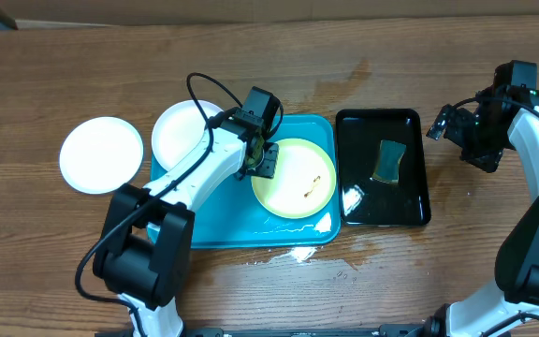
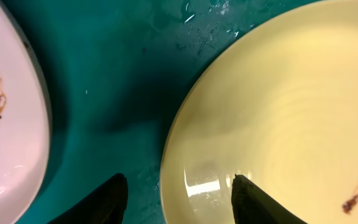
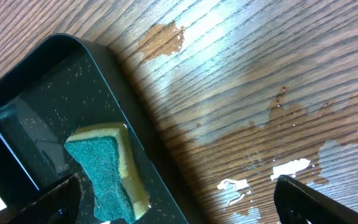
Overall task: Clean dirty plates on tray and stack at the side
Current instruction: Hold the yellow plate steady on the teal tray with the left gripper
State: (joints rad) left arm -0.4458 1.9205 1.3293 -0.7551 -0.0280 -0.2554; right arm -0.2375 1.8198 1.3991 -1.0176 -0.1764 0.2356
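1. The large turquoise rectangular plastic tray (image 1: 237,229) sits at the centre of the wooden table (image 1: 279,56).
2. The round pale yellow-green shallow plate (image 1: 298,183) lies in the turquoise tray, on its right half.
3. A round white shallow plate (image 1: 178,131) lies at the turquoise tray's rear left corner, left of the yellow-green plate and apart from it.
4. A second round white shallow plate (image 1: 102,154) lies on the table, left of the turquoise tray.
5. The narrow glossy black rectangular tray (image 1: 410,187) sits on the table just beside the turquoise tray's right side.
6. The rectangular green-and-yellow sponge (image 1: 388,161) lies in the black tray.
7. The left gripper (image 1: 262,164) hangs over the yellow-green plate's left rim.
8. The right gripper (image 1: 443,126) hangs over the table, right of the black tray.
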